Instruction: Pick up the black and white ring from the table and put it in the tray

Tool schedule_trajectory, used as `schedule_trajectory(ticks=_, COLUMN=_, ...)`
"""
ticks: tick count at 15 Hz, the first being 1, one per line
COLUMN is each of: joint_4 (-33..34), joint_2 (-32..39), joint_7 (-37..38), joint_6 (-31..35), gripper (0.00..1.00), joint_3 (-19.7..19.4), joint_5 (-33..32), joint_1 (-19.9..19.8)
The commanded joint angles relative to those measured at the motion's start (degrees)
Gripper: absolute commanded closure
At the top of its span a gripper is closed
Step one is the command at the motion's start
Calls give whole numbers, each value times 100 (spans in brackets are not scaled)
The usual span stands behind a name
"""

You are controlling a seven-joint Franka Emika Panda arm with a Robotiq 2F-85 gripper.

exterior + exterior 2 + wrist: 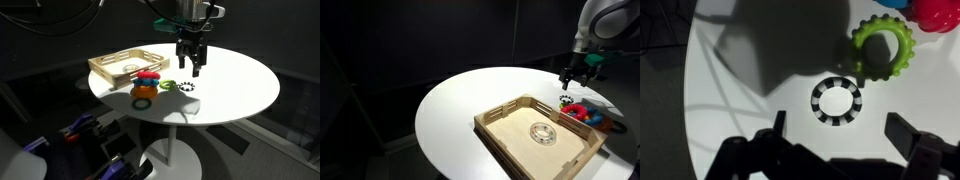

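Gripper (189, 68) hangs above the black and white ring (186, 88) in an exterior view, open table (235, 95) beyond. In an exterior view the ring (566, 101) is barely legible beneath it. Wrist view: fingers (905, 135) spread wide, partly cut off, ring (835, 101) just ahead between them.

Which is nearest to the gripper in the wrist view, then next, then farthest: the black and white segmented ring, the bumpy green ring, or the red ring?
1. Black and white segmented ring, centred just ahead of the open gripper.
2. Bumpy green ring, beyond it, toward the picture's right.
3. Red ring, top right corner, partly cut off.
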Motion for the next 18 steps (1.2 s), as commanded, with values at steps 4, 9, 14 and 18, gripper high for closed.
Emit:
schedule_trajectory(ticks=4, joint_4=315, joint_2=526, joint_7=273, joint_6=155, gripper=0, joint_3=-210, joint_5=-205, joint_1=300)
schedule_trajectory(ticks=9, joint_4=427, joint_2=791, joint_7=306, joint_6=291, gripper=0, joint_3=-335, joint_5=-202, joint_1=431)
schedule_trajectory(ticks=14, joint_4=468, joint_2=941, joint_7=245, joint_6=459, gripper=0, joint_3=-412, joint_5=-89, joint_1=450)
schedule_trajectory(ticks=18, joint_4=468, joint_2=1002, joint_7=227, joint_6=533, gripper=0, joint_3=-444, joint_5=-42, joint_1=445)
